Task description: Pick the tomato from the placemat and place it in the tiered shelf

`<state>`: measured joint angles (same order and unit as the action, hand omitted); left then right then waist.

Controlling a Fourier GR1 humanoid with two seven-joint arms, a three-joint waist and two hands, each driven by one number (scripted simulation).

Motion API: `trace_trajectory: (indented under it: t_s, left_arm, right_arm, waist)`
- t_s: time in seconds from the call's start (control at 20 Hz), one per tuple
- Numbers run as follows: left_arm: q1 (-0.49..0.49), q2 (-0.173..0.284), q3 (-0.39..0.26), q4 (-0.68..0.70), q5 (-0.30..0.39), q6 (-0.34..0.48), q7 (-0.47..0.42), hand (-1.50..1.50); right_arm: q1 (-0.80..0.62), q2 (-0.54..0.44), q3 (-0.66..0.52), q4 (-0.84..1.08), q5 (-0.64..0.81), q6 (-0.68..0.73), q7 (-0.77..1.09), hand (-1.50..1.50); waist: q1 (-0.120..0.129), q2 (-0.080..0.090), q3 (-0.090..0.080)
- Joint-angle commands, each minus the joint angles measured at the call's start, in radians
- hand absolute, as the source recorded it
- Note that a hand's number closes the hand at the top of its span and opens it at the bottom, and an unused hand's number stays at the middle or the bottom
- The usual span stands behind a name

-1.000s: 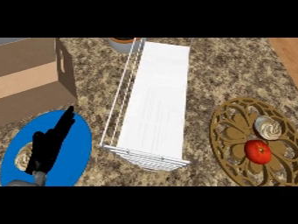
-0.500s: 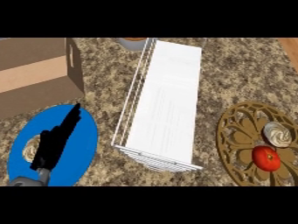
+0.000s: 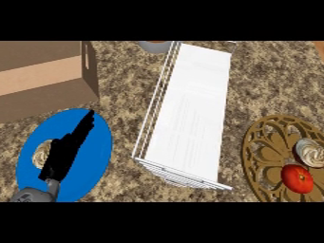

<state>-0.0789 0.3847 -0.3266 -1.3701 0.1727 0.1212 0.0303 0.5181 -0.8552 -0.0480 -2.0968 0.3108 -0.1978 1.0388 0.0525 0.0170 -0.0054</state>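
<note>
From my head view, my left hand (image 3: pixel 67 149) lies over the blue plate (image 3: pixel 98 161) near the tabletop's (image 3: pixel 122 102) front left corner, fingers straight and together, pointing toward the far edge, holding nothing. My right hand does not show. The tomato (image 3: pixel 297 177) sits on the ornate brown placemat (image 3: pixel 262 152) at the front right, just beside a cream cupcake (image 3: pixel 311 152). The white tiered shelf (image 3: pixel 192 109) stands in the middle, running from the far edge toward the front. A cardboard box (image 3: pixel 34 78) fills the far left corner.
</note>
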Motion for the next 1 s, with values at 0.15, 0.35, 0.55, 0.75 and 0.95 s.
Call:
trace_trajectory:
  t_s: [0.15,0.35,0.55,0.75,0.95]
  left_arm:
    - [-0.021,-0.021,0.01,0.083,-0.013,-0.024,-0.036,0.0]
    - [-0.038,-0.033,0.016,0.048,-0.008,-0.015,-0.003,0.0]
    - [0.012,-0.023,0.009,0.002,-0.023,0.0,0.01,0.0]
    - [-0.009,0.003,0.058,0.038,0.007,-0.043,-0.005,0.0]
    - [-0.006,-0.022,0.033,0.015,-0.027,-0.002,0.028,0.0]
  right_arm:
    - [-0.349,0.048,0.218,0.121,0.06,0.124,0.298,-1.5]
    - [-0.459,0.134,0.28,0.168,0.065,0.161,0.408,-1.5]
    - [-0.489,0.206,0.329,0.258,0.107,0.173,0.427,-1.5]
    - [-0.554,0.263,0.315,0.303,0.146,0.199,0.448,-1.5]
    - [-0.537,0.292,0.332,0.343,0.247,0.227,0.448,-1.5]
  waist:
    - [0.007,-0.001,0.003]
    - [0.004,-0.004,0.003]
    - [-0.01,-0.012,0.004]
    - [-0.03,-0.013,0.003]
    - [-0.041,-0.017,0.002]
